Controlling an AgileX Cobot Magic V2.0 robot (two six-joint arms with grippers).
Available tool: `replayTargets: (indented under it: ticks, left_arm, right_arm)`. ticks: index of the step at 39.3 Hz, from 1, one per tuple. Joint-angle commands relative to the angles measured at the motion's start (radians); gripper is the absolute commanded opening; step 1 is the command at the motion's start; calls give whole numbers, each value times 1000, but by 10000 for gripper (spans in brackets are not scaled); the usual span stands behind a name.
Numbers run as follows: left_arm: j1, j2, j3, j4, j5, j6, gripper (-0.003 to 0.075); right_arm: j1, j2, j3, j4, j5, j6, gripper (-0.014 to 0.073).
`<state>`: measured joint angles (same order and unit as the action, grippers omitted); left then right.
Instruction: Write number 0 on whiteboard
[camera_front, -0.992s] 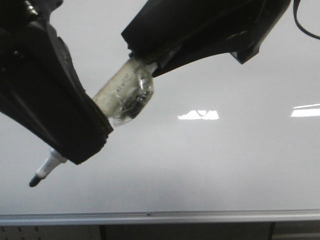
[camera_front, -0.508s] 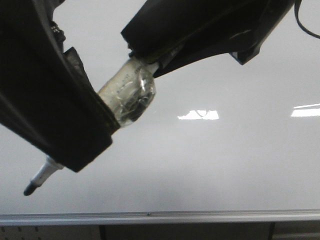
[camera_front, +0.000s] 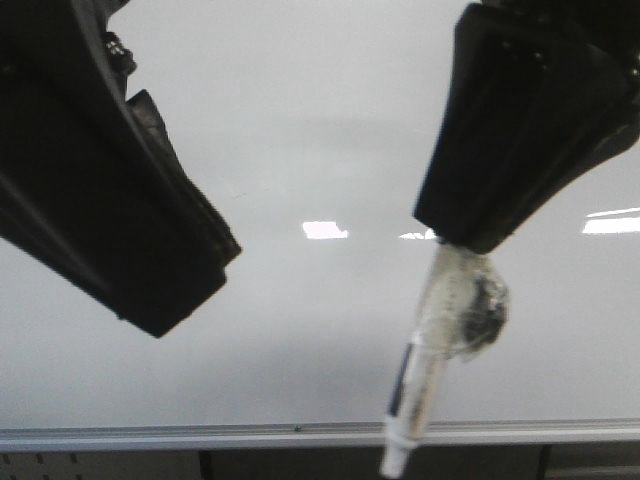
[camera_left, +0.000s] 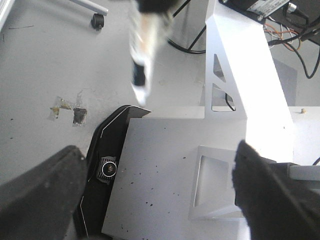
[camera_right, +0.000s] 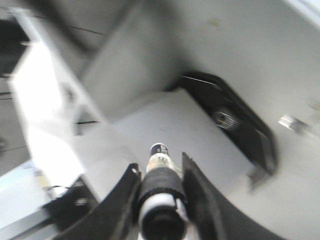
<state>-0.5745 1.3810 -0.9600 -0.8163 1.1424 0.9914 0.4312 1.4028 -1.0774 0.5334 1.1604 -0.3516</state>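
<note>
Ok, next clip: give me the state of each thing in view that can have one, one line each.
whiteboard: upright, no writing visible on it, only light reflections.
marker: held by the right gripper, hanging tip down in front of the board's bottom rail; cap state unclear.
right gripper: shut on the marker.
left gripper: open, holding nothing.
number 0: not visible on the board.

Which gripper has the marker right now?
The right gripper: the marker hangs from it, tip down over the whiteboard rail. The left gripper is open and empty.
</note>
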Motion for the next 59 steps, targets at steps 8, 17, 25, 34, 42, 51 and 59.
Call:
replayTargets:
  ticks: [8,17,25,34,42,51,59]
  left_arm:
    - [-6,-30,-31,-59,51,1,158]
    - [-6,-30,-31,-59,60,1,-20]
    - [-6,-30,-31,-59,60,1,-20]
    - [-6,-30,-31,-59,60,1,-20]
    - [-6,-30,-31,-59,60,1,-20]
    - [-6,-30,-31,-59,60,1,-20]
    - [-6,-30,-31,-59,60,1,-20]
  right_arm:
    - [-6,-29,-191,-481,-26,324,-67]
    - [-6,-27,-321,-519,-11,343,-67]
    - [-75,-23,-479,-520,-52,344,-67]
    - [-141,-23,-586,-520,-175,352,-67]
    - [-141,52,-667,-520,-168,352,-67]
    - [-141,167,-773,-520,-167,352,-67]
    - [-141,204,-787,-520,-193,352,-67]
